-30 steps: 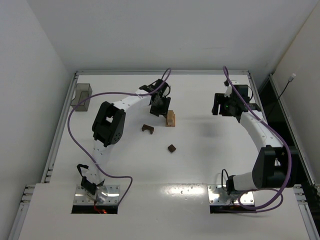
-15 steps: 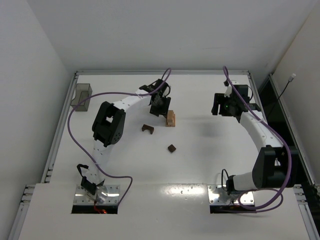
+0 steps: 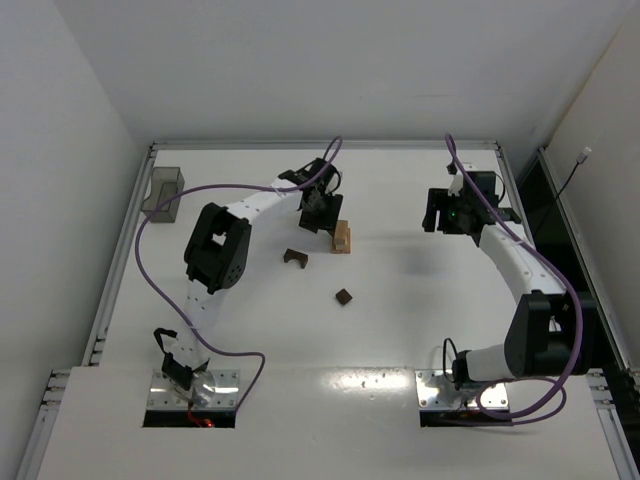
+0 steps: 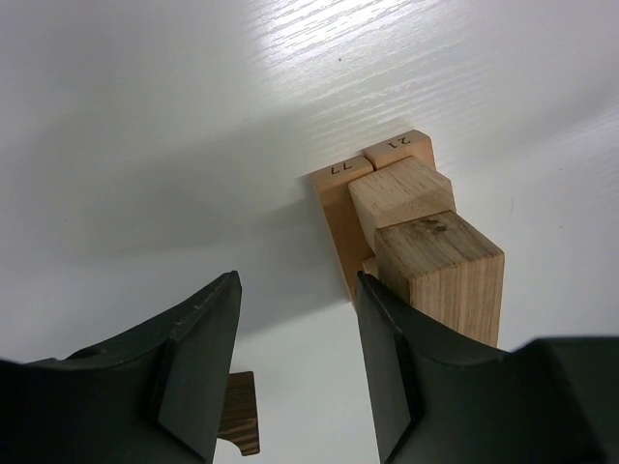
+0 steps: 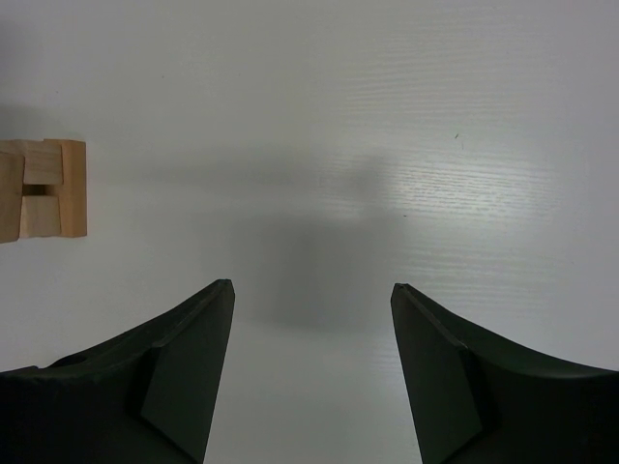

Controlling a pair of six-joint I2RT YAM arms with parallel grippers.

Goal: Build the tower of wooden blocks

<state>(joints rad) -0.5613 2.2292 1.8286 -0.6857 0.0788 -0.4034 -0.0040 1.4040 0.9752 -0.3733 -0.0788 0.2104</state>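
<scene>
room: white walls [image 3: 90, 100] close in a white counter [image 3: 400, 330] with a raised rim along its far and side edges.
left arm: the left arm [image 3: 215, 250] reaches from its base at the near edge toward the far middle of the counter. a purple cable [image 3: 150, 235] loops along it.
right arm: the right arm [image 3: 520, 265] bends up the right side, well apart from all the blocks.
bin: a translucent grey bin [image 3: 163, 192] stands in the far left corner, well away from everything else.
left hand: the left hand [image 3: 318, 212] hangs just beside the tower, on its far left side. in the wrist view its two dark fingers [image 4: 198, 377] stand apart with part of the dark arch-shaped block showing between them. the tower shows against the outer edge of one finger, and i cannot tell whether they touch.
right hand: the right hand [image 5: 311, 319] has its fingers spread wide over bare counter, holding nothing. the tower sits at the far left edge of its view.
tower: the wood block tower [image 3: 343, 238] stands on the counter near the far middle. it is a narrow stack of light tan blocks. two bars at its base lie side by side with printed numbers on their ends, and smaller blocks rest on top.
loose blocks: an arch-shaped dark block [image 3: 294, 258] lies near the tower, to its near left. a small dark cube [image 3: 344, 296] lies closer to the arm bases, apart from both.
</scene>
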